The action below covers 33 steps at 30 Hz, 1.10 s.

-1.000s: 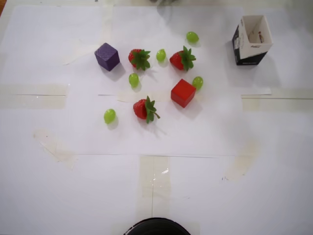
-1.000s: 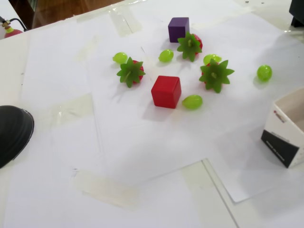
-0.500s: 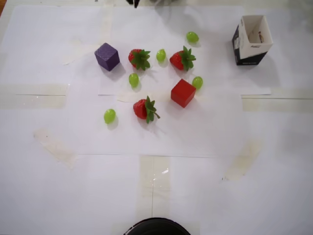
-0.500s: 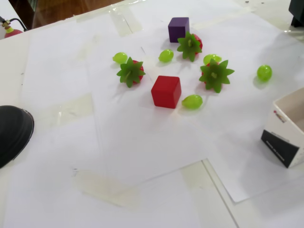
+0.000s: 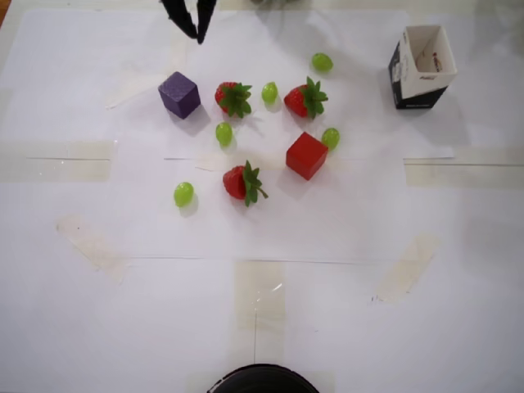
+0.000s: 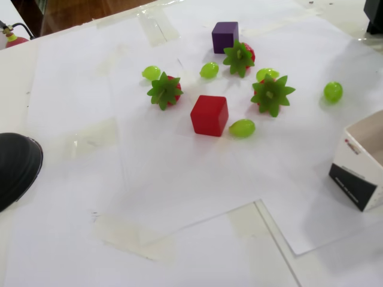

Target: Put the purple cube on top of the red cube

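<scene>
The purple cube [image 5: 179, 94] [image 6: 225, 36] sits on the white paper, to the left of the fruit in the overhead view. The red cube [image 5: 307, 155] [image 6: 209, 115] rests apart from it, to its lower right in that view, with a green grape touching its side. My gripper [image 5: 199, 37] reaches in from the top edge of the overhead view, just above and right of the purple cube and clear of it. Its two dark fingers meet at the tips with nothing between them. The fixed view does not show the gripper.
Three strawberries [image 5: 233, 97] [image 5: 304, 99] [image 5: 243, 182] and several green grapes [image 5: 224, 133] lie between and around the cubes. An open black-and-white box [image 5: 420, 67] [image 6: 362, 164] stands at the overhead view's top right. A black round object [image 5: 262, 379] [image 6: 15, 167] sits at the overhead view's bottom edge.
My gripper has come into the overhead view from the top edge, moving down toward the purple cube. The cubes and fruit have not moved.
</scene>
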### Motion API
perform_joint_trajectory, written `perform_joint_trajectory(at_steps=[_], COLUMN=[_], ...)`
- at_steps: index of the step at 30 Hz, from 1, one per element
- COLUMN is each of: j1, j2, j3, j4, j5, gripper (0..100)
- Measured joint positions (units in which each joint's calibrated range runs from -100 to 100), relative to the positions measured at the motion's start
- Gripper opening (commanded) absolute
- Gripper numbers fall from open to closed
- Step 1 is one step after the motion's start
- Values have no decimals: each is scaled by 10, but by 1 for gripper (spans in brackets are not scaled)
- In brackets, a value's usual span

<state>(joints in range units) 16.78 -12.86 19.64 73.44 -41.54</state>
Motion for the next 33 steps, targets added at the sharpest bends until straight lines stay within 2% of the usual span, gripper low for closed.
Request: perform_joint_trajectory(at_steps=[12, 25, 33], j1=[-1, 6, -7], j2=[36, 36, 41], j3=[20, 87, 124], j4=[-49, -83, -137], j5=[-28, -36, -44], gripper=[1, 28, 33])
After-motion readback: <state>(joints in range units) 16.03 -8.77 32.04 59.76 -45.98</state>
